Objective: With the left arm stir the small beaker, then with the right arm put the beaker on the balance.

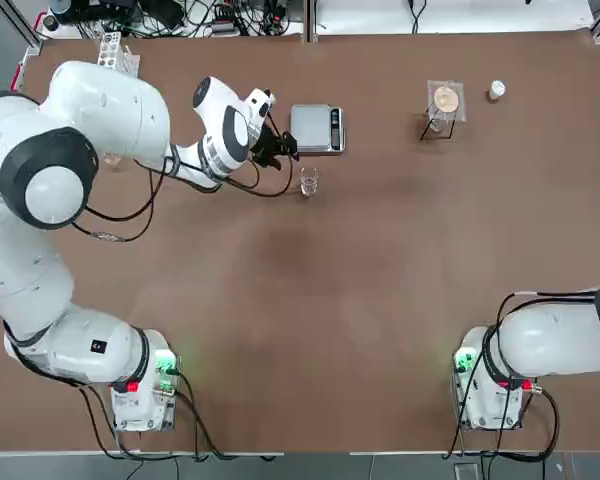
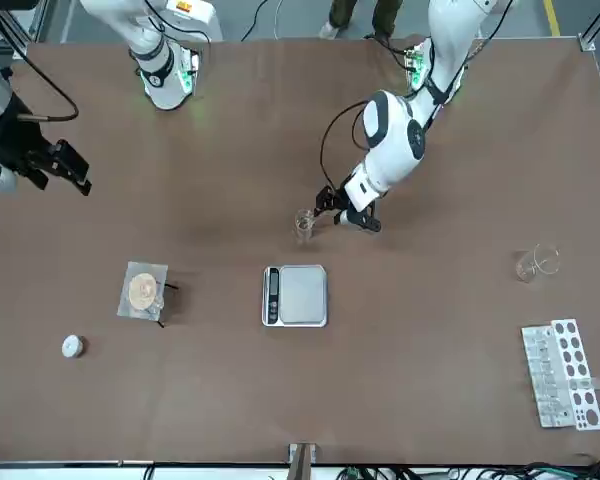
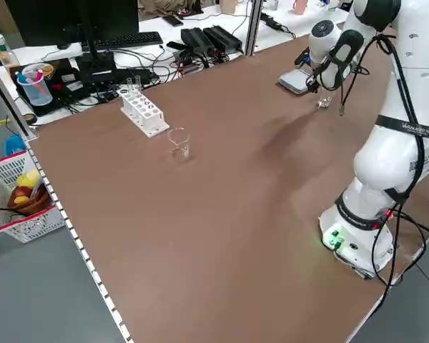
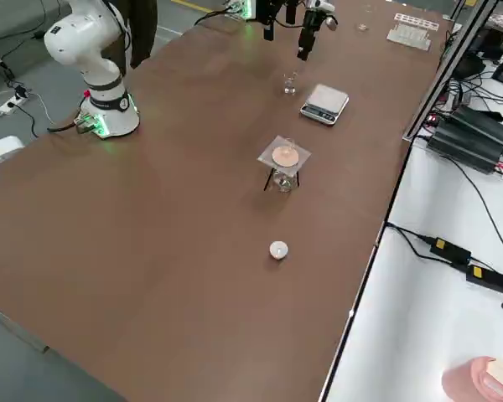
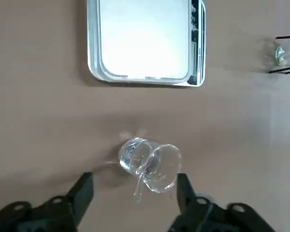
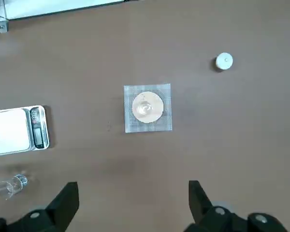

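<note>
Glass small beaker (image 5: 150, 164) with rod, lower centre, between left tool (image 5: 133, 195) fingers, spread wide, untouched; balance (image 5: 146, 41) above.

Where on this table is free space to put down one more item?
The wide bare table between the two arm bases is free. So is the strip between the balance and the mesh stand. It is crowded by the small beaker, where the left hand hovers.
</note>
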`<act>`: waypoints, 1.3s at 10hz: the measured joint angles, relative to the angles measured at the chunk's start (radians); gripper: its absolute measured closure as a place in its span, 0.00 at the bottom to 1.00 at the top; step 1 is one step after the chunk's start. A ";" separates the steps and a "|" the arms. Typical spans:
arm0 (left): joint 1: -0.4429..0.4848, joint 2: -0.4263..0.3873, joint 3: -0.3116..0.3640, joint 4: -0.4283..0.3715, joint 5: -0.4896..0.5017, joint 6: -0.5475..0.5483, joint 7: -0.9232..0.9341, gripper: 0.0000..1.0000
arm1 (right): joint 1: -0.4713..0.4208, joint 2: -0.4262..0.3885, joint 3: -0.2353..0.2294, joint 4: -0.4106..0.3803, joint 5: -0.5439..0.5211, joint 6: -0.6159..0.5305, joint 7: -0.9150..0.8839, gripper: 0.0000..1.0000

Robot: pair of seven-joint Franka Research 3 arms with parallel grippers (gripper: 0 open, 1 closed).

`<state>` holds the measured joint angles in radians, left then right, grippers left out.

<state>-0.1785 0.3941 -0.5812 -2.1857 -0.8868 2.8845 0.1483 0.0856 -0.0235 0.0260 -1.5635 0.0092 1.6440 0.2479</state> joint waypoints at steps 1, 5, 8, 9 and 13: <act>-0.001 0.000 0.000 0.000 0.000 0.000 0.000 0.28 | 0.000 0.000 0.001 0.000 0.000 0.002 0.000 0.00; -0.024 0.010 -0.001 -0.001 0.000 0.000 -0.012 0.50 | 0.000 0.000 0.003 0.000 0.000 0.004 0.000 0.00; -0.031 0.023 -0.001 -0.001 0.000 0.000 -0.012 0.59 | 0.000 0.000 0.003 0.000 0.000 0.004 0.000 0.00; -0.030 0.024 0.000 -0.001 0.000 0.000 -0.012 0.60 | 0.000 0.000 0.003 0.000 0.000 0.004 0.000 0.00; -0.028 0.024 0.002 0.002 0.000 0.000 -0.010 0.63 | -0.003 0.000 0.003 0.000 0.000 0.005 0.000 0.00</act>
<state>-0.2065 0.4180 -0.5794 -2.1834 -0.8868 2.8847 0.1381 0.0828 -0.0234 0.0285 -1.5636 0.0090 1.6490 0.2481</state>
